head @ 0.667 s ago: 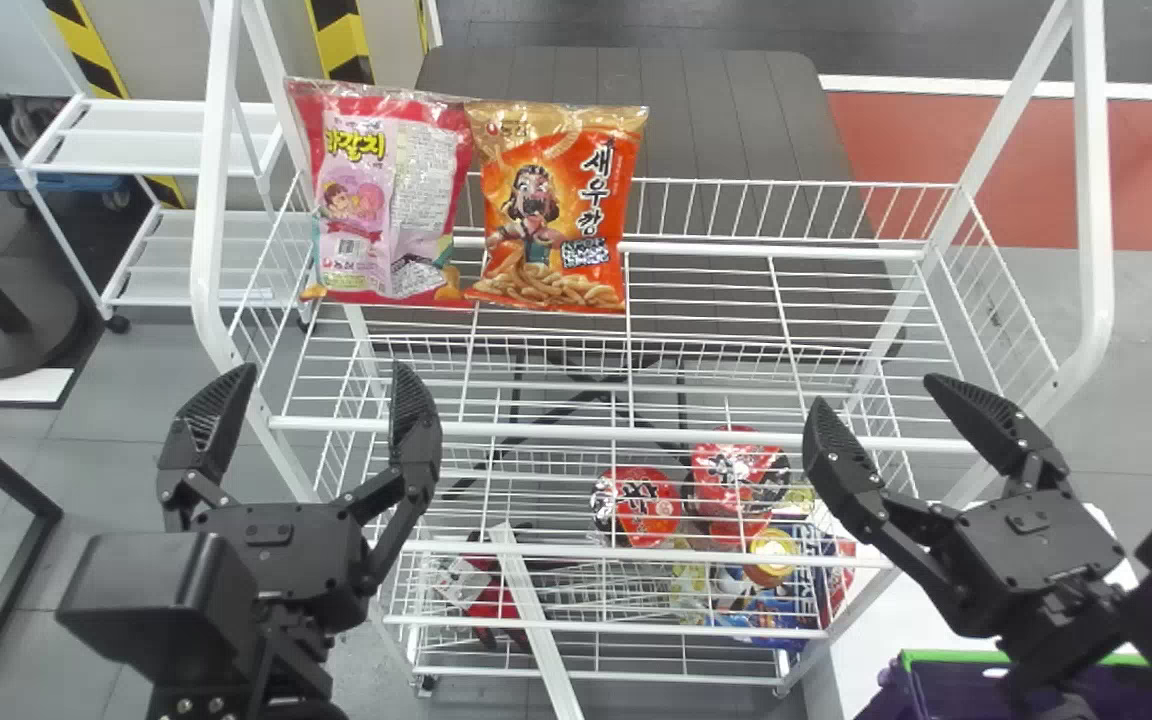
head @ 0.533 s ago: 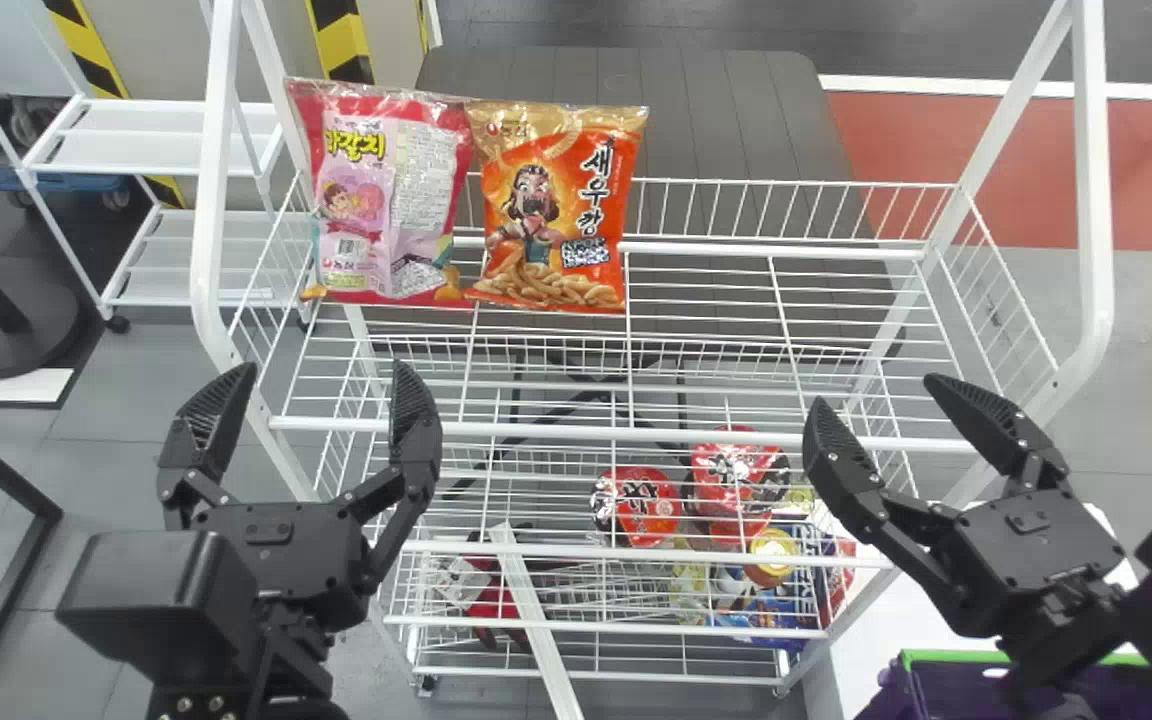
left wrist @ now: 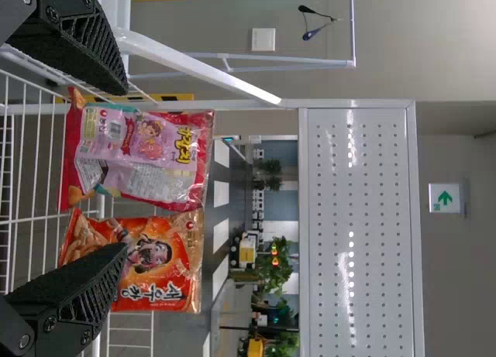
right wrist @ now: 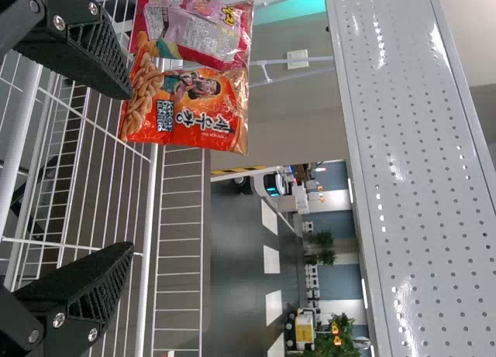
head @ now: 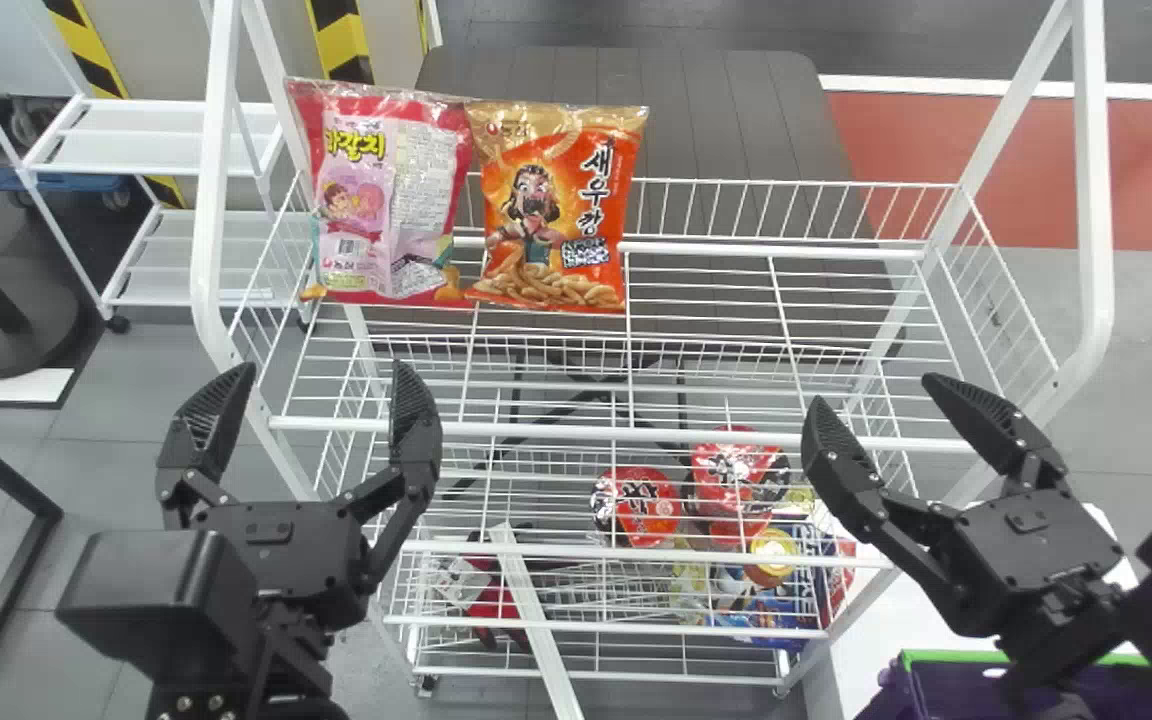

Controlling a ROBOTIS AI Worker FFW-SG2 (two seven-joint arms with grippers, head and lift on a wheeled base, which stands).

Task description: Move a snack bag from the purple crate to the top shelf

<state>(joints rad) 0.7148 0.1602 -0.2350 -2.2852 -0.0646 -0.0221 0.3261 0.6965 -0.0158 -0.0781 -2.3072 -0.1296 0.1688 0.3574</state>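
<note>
Snack bag (head: 556,210) in orange seated beside pink bag (head: 391,200) on top shelf (head: 556,431), left gripper (head: 319,368) and right gripper (head: 874,390) held with fingers parted, purple crate (head: 951,656) located at right

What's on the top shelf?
At the left end of the shelf, a pink bag and an orange bag. They cover part of the back rail; can't see what's right behind them.
</note>
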